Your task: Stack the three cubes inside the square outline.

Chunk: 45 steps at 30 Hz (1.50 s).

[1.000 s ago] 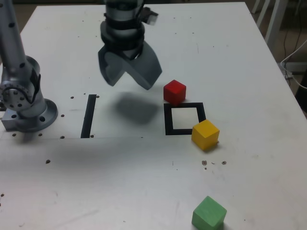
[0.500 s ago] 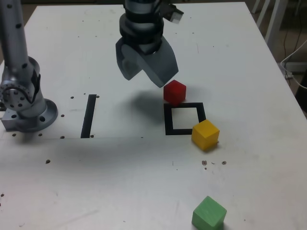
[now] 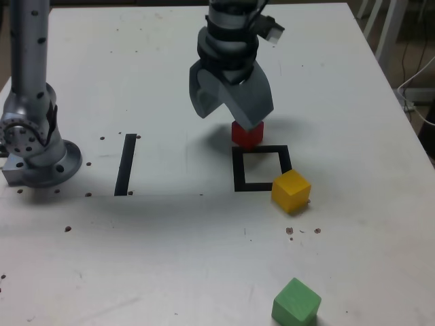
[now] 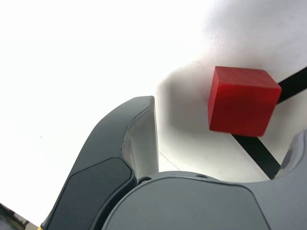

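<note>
In the exterior view we see the grey, smooth-shelled fingers (image 3: pixel 251 98) in the upper middle of the frame, spread wide open with nothing between them. They hang above the pale, speckled surface (image 3: pixel 163 258), and one of them hides the top of the matte red cube (image 3: pixel 247 139). The wrist view shows us that cube lying between the spread fingers in the picture, ungripped.

We find the red cube near the centre of the exterior view, at the upper left corner of the thick black square outline (image 3: pixel 240 178) with its white centre. The matte yellow cube (image 3: pixel 291 191) sits at the outline's lower right corner, covering part of it. The matte green cube (image 3: pixel 296 301) lies well apart, at the lower right of the frame. None of the three is stacked.

Left of centre we see a straight black strip (image 3: pixel 126 164), and at the left edge the arm's grey round base (image 3: pixel 58 170).
</note>
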Available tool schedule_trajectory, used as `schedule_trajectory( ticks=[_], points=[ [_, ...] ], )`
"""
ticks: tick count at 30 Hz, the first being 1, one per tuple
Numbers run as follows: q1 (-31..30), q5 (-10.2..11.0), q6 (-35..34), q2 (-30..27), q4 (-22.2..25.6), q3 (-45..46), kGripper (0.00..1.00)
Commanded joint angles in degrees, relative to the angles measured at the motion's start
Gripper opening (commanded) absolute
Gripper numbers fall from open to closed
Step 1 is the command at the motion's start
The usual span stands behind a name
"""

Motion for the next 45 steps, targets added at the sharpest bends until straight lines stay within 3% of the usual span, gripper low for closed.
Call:
schedule_trajectory(
  ticks=[1, 15, 20, 26, 29, 45],
  points=[
    [0.02, -0.22, 0.12, 1.87, 0.11, -1.21, 0.95],
    [-0.42, -1.84, 0.0, 7.38, -0.23, -4.37, 0.86],
    [-0.42, -1.85, -0.83, 8.18, -0.4, -4.42, 0.7],
    [-0.47, -1.56, -1.79, 8.32, -1.16, -4.02, 0.41],
    [-0.51, -1.56, -1.81, 8.29, -1.4, -3.76, 0.34],
    [-0.63, -1.93, -3.23, 7.99, -0.93, -3.27, 0.33]
  ],
)
